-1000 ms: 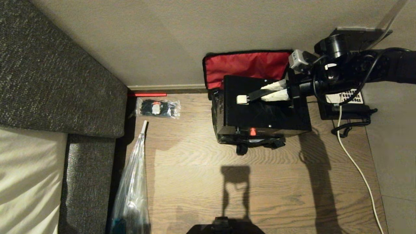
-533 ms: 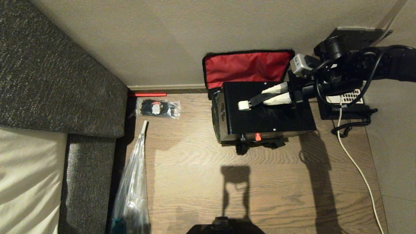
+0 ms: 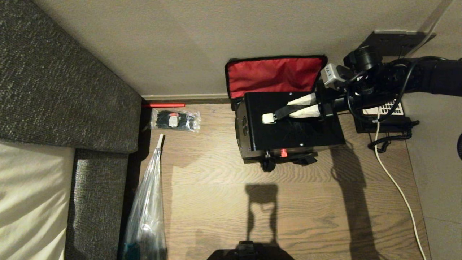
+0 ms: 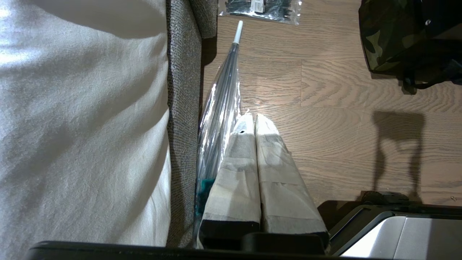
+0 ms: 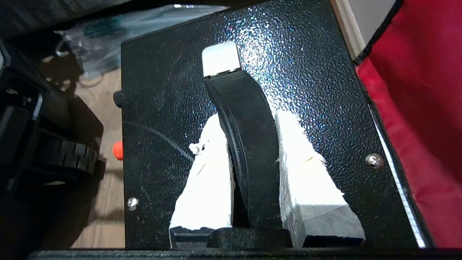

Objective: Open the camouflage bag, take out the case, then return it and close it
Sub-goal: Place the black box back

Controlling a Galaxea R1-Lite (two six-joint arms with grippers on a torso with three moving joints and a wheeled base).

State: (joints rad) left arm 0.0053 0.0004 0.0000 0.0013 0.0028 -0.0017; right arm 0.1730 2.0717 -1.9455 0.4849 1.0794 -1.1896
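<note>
One claw at work: right claw [image 3: 301,107] pinched on black handle [image 5: 249,151] of case [image 3: 292,130], entering from 3 o'clock. Case held over open camouflage bag [image 3: 274,74], long axis 9-to-3. Left claw [image 4: 255,121] pressed together, parked near sofa [image 4: 182,108].

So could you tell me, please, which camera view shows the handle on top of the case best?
The right wrist view: the black handle fills it, clamped between the right end effector's white pads atop the case. The head view shows the same handle smaller, from above. The left wrist view misses it, catching only a corner of the camouflage bag.
</note>
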